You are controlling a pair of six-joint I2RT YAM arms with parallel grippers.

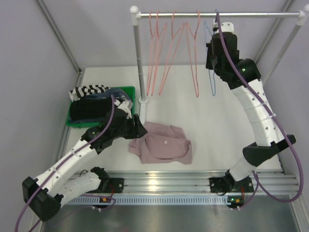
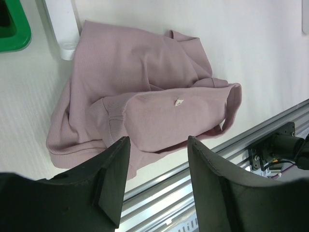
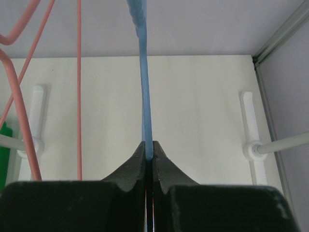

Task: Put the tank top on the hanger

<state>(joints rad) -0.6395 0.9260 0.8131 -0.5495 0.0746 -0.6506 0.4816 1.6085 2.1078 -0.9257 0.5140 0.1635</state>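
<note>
So, the tank top [image 1: 161,144] is lying crumpled on the table [image 1: 217,116], near the front edge and a bit left of centre, just in front of the foot of the rack's left post [image 1: 138,58]. It's bunched and folded over on itself, with a tiny white tag [image 2: 178,101] showing on the upper fold. The left end effector [image 2: 158,142] hangs right over the left side of it, fingers about halfway apart with nothing between them; I honestly can't tell from the wrist view whether the tips touch the fabric or just float above it. Over on the right, the right end effector [image 3: 149,154] is squeezed tight on the thin wire of the blue hanger [image 3: 144,96], and the wire runs straight up out of the pinched fingertips. From the overhead view that hanger hangs under the rail [image 1: 260,15] at the right end of the row, next to a bunch of pink hangers [image 1: 166,53], and the right arm reaches up high to it, well apart from the top down on the table. Off at the left there's a green bin [image 1: 123,88] with a black-and-white striped garment [image 1: 89,90] and some dark clothes [image 1: 91,106] piled in it, close behind the left arm's wrist.
</note>
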